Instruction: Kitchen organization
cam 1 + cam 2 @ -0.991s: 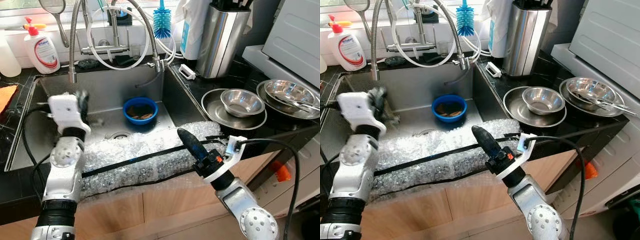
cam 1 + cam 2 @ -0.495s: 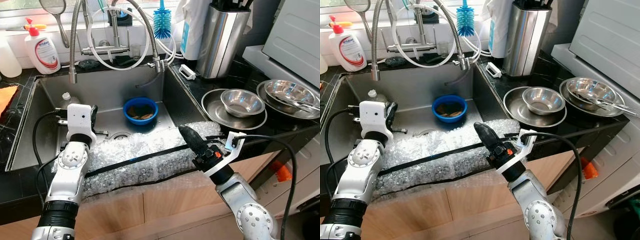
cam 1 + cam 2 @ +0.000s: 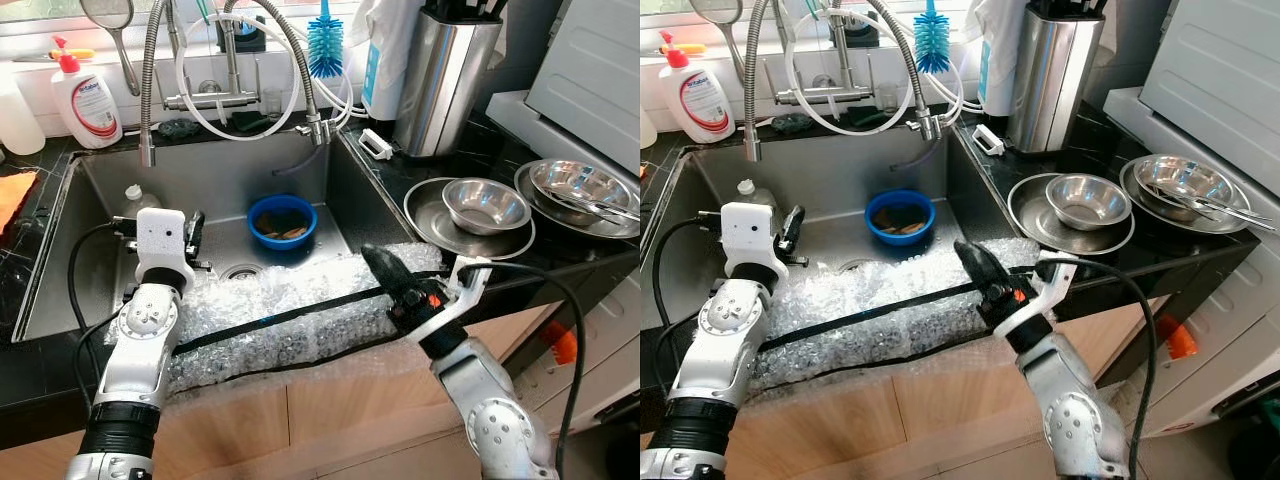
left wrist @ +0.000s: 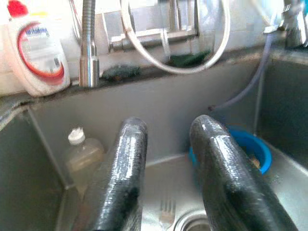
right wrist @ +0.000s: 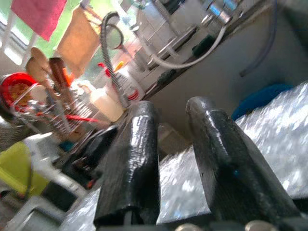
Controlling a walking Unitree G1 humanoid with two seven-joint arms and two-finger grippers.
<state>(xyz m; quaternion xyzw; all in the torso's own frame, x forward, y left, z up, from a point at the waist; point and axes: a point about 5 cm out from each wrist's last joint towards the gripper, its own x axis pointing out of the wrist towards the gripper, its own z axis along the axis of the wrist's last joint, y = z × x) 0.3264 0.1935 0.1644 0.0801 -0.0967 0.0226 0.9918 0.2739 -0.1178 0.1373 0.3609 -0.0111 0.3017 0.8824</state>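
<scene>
Steel sink from the head view holds a blue bowl near its drain, bubble wrap along the front edge; left wrist view: left hand parted above a fork; right wrist view: right hand parted, empty, over the wrap.

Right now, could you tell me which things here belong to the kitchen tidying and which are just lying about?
Belong to the job:
- round blue bowl in the steel sink
- small clear bottle
- fork near the drain
- stacked steel bowls

Lying about:
- bubble wrap sheet
- white soap bottle
- blue bottle brush
</scene>
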